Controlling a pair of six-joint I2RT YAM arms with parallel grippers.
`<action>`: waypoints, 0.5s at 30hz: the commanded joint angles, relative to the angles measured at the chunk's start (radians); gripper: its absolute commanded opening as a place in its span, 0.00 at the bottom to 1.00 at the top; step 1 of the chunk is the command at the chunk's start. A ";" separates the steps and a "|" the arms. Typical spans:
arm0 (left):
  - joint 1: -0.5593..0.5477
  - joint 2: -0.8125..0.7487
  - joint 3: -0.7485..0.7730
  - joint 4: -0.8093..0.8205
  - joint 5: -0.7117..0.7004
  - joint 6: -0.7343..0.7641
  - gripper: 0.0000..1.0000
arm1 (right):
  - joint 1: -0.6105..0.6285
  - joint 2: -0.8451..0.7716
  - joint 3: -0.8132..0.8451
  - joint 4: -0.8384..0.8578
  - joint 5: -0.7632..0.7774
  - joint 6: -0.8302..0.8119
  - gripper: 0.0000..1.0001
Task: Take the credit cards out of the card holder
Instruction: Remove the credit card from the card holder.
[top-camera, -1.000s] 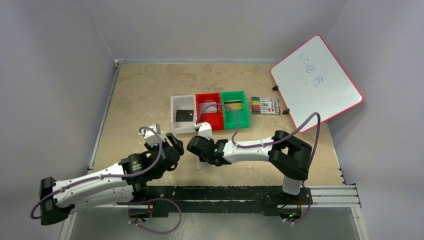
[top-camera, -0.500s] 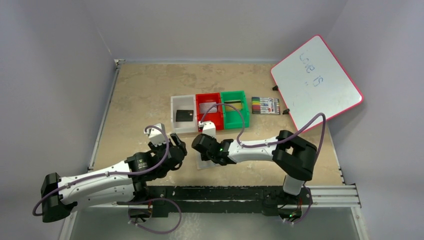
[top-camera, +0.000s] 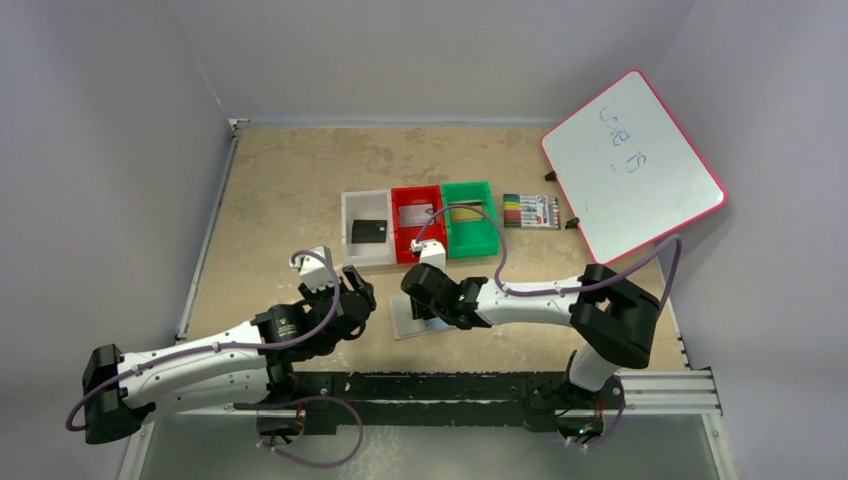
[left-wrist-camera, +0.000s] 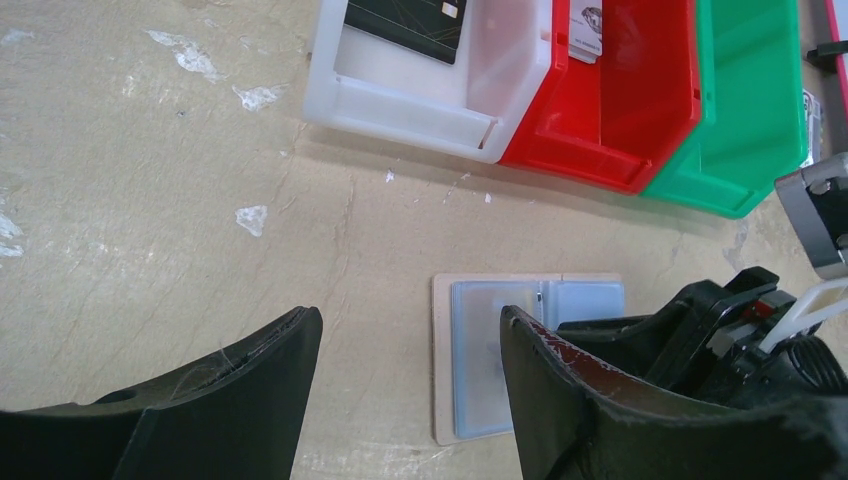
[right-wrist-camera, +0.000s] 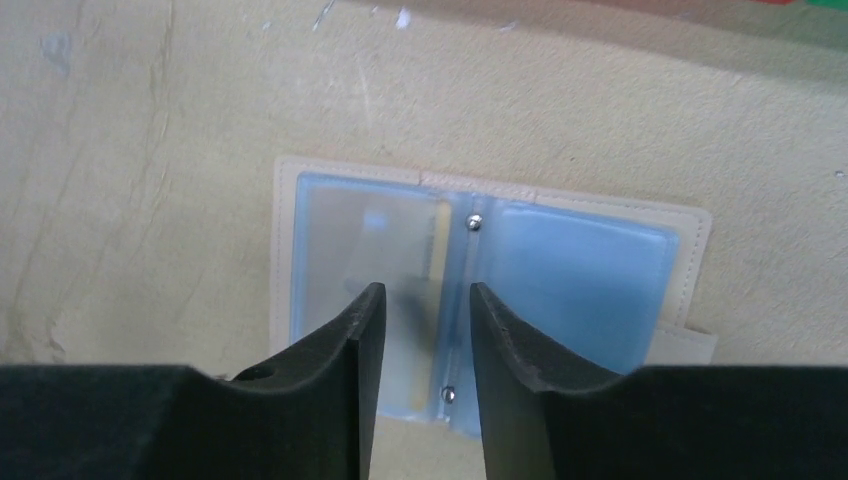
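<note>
Seen from above, a tan surface (top-camera: 290, 180) carries two robot arms that reach in from the bottom edge of the frame and meet near the centre. Between them lies the one card holder (top-camera: 415, 322), spread open and flat just below the middle of the frame, showing a beige border and two light-blue pockets. The right wrist view shows two small metal studs on its centre fold and a little tab at its right edge. The right gripper (right-wrist-camera: 425, 295) is directly over the left pocket with its jaws a narrow gap apart and nothing between them; whether the tips touch the plastic cannot be told. The left gripper (left-wrist-camera: 405, 330) sits just left of the holder, jaws spread wide and empty. Above the holder, in the middle of the frame, three small bins stand side by side and touching: a white bin (top-camera: 352, 205), a red bin (top-camera: 416, 192) and a green bin (top-camera: 468, 188). One dark card (top-camera: 369, 231) lies in the white bin and one pale card (top-camera: 414, 214) in the red; the green bin holds a pale gold card. To the right of the bins lies one pack of coloured markers (top-camera: 530, 211), and beyond it, at upper right, one whiteboard (top-camera: 632, 165) with a pink-red rim stands tilted.
</note>
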 joint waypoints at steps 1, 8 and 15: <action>-0.003 -0.012 -0.007 0.022 -0.012 0.011 0.66 | 0.056 0.007 0.060 -0.041 0.027 -0.037 0.44; -0.003 -0.048 -0.007 -0.001 -0.028 0.000 0.66 | 0.131 0.049 0.083 -0.109 0.096 -0.014 0.59; -0.003 -0.065 -0.007 -0.023 -0.037 -0.006 0.66 | 0.153 0.117 0.145 -0.167 0.126 0.000 0.58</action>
